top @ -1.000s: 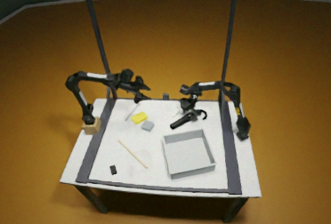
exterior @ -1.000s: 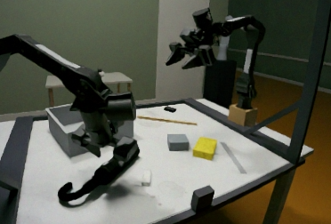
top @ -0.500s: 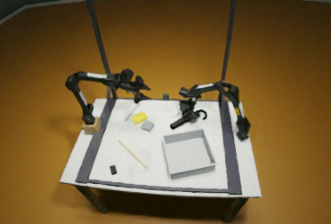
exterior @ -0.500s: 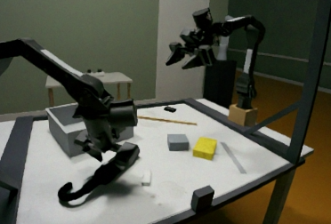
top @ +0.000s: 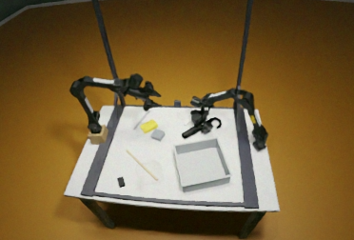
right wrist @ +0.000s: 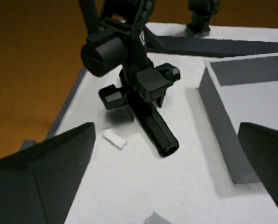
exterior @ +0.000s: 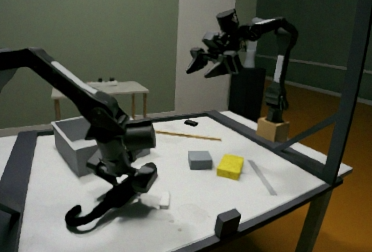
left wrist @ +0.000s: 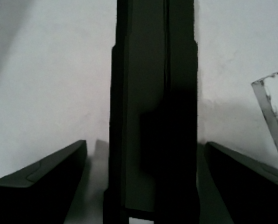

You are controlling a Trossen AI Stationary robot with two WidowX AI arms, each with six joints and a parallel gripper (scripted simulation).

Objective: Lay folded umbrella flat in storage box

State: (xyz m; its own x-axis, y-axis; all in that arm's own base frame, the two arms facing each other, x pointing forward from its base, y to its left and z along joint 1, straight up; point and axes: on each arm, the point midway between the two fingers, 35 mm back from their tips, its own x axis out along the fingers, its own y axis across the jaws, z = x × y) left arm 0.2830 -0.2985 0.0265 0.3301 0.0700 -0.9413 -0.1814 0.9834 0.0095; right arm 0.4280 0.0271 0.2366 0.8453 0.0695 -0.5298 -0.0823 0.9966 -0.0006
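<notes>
The folded black umbrella lies on the white table behind the grey storage box, its hooked handle pointing away from the box. My left gripper is open and low over the umbrella, one finger on each side of the shaft. In the left wrist view the umbrella runs up the middle with a gap to both fingers. My right gripper is open and empty, held high over the far side of the table. The right wrist view shows the left arm on the umbrella beside the box.
A yellow block, a grey block, a flat clear strip, a long wooden stick and a small black piece lie left of the box. A small white piece lies by the umbrella. Frame posts stand at the back.
</notes>
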